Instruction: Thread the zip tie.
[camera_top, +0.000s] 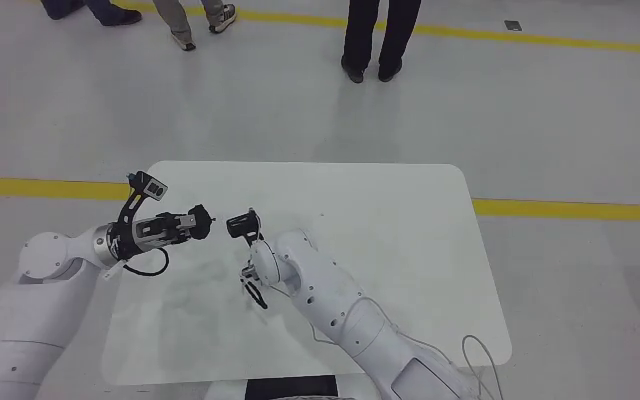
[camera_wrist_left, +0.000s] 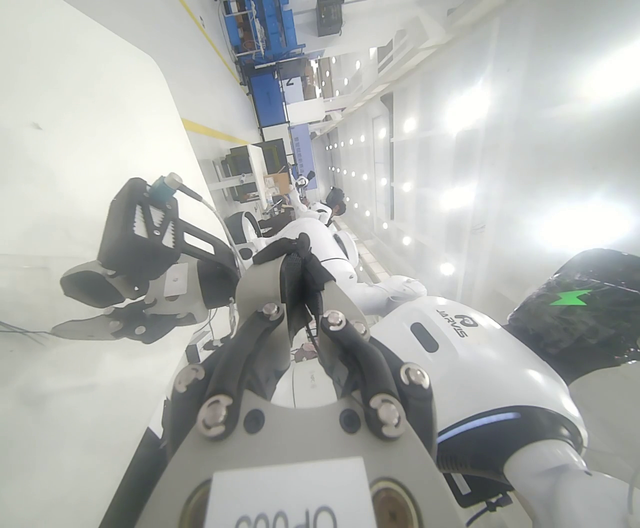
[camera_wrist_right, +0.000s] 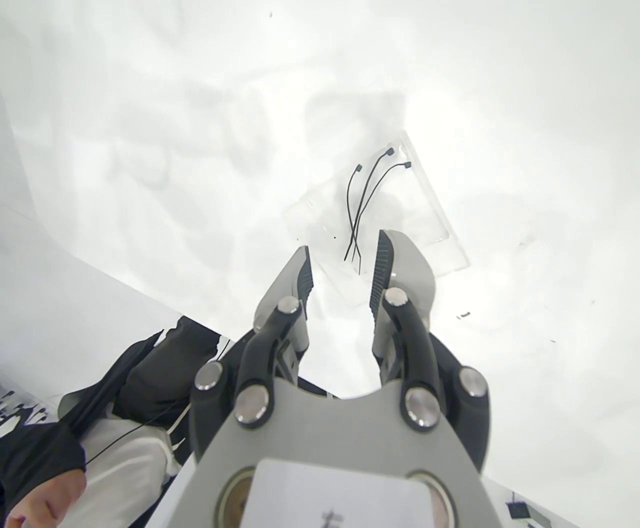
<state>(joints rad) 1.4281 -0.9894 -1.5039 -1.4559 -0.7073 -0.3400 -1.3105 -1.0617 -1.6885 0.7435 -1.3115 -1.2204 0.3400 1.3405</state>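
The right gripper (camera_wrist_right: 345, 271) is spread wide, its two ribbed black pads (camera_wrist_right: 381, 265) well apart and nothing between them. It points down at the white table (camera_top: 400, 200). Just beyond its fingertips three black zip ties (camera_wrist_right: 364, 200) lie loosely crossed in a clear plastic tray (camera_wrist_right: 442, 235) that rests flat on the tabletop. Their tail ends lie nearest the open fingers and their heads at the far side of the tray. Whether a fingertip touches the tray cannot be told. The left gripper (camera_wrist_left: 299, 250) is clenched, its black pads pressed together along their length. No tie can be made out between them, so it cannot be said that it grips anything. The left wrist view takes in the right gripper (camera_wrist_left: 92, 309) from the side, fingers parted just above the table, with a black wrist camera mount (camera_wrist_left: 140, 230) over it. In the top view the left gripper (camera_top: 203, 221) sits at the end of a roughly level forearm that comes in over the table's left edge and aims across at the other arm's wrist. The right arm comes up from the near edge with its wrist bent over, so the right gripper (camera_top: 254, 293) faces the tabletop. The two grippers are near each other but apart.
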